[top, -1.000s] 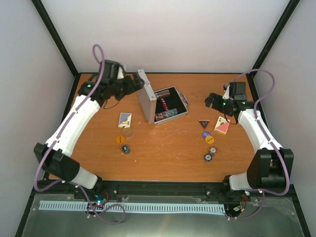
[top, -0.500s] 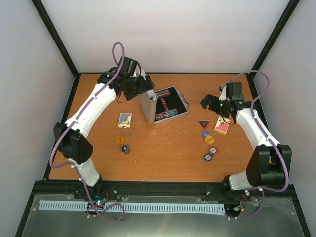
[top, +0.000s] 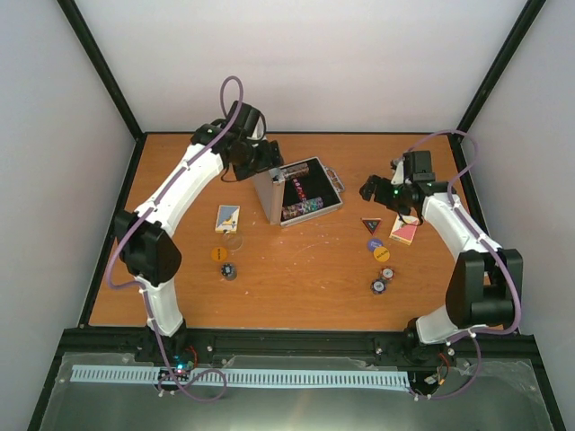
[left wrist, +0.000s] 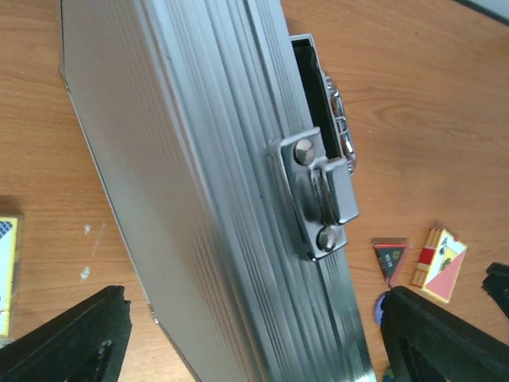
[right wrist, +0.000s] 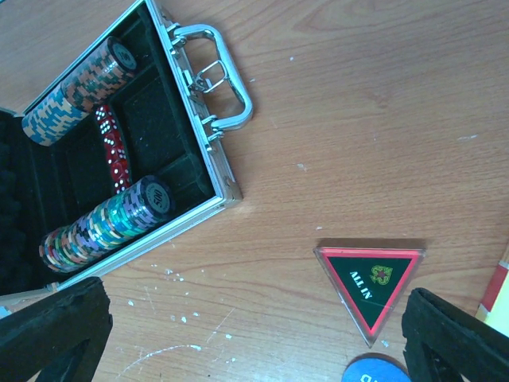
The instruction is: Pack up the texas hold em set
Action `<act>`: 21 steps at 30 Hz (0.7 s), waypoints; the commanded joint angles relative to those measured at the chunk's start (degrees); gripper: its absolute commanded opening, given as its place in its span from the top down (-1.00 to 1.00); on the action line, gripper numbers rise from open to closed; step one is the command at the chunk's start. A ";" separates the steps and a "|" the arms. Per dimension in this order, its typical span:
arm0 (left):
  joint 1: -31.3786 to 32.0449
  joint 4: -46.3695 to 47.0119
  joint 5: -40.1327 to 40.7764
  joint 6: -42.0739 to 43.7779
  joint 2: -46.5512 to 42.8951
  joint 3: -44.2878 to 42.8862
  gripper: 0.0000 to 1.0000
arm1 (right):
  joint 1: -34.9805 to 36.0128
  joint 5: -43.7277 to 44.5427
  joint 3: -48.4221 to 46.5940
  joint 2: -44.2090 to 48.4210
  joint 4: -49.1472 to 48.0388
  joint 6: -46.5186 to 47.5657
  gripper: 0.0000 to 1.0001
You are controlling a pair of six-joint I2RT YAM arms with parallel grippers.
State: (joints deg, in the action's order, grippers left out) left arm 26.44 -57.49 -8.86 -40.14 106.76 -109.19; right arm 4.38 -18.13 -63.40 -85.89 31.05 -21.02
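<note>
Ribbed aluminium case (top: 268, 190) stands open at the back of the scuffed wooden surface (top: 296, 269), its upright lid (left wrist: 199, 199) between the spread fingers of the left tool (left wrist: 254, 342). The right tool (right wrist: 254, 342), likewise released, hovers between the black-lined tray (chip rows (right wrist: 103, 227), red dice (right wrist: 114, 151)) and the glossy triangular token (right wrist: 370, 282). Card boxes (top: 227, 218) lie either side.
</note>
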 commanded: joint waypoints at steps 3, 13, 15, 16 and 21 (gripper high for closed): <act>0.63 -2.05 0.29 5.68 0.60 -3.54 -0.53 | 1.01 -1.18 -1.45 -1.30 -0.33 0.50 -0.97; 0.63 -5.41 0.24 11.45 1.71 -4.69 -0.26 | 1.71 -1.69 -3.41 -3.35 -0.24 0.87 -0.95; 0.63 -5.23 -1.05 13.94 1.51 -4.31 -0.20 | 1.98 -1.81 -3.69 -3.56 -0.14 0.89 -0.96; 0.63 -5.04 -1.92 15.67 1.40 -4.10 -0.17 | 2.03 -1.82 -3.74 -3.58 -0.16 0.82 -0.96; 0.63 -3.29 -6.10 23.16 -0.95 -1.57 -0.09 | 2.12 -1.12 -3.56 -2.87 0.04 1.04 -0.95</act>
State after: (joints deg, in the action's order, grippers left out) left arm 26.41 -60.29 -10.55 -26.20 107.90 -111.61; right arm 5.93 -19.11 -65.52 -89.08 31.07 -20.58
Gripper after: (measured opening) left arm 0.560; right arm 0.978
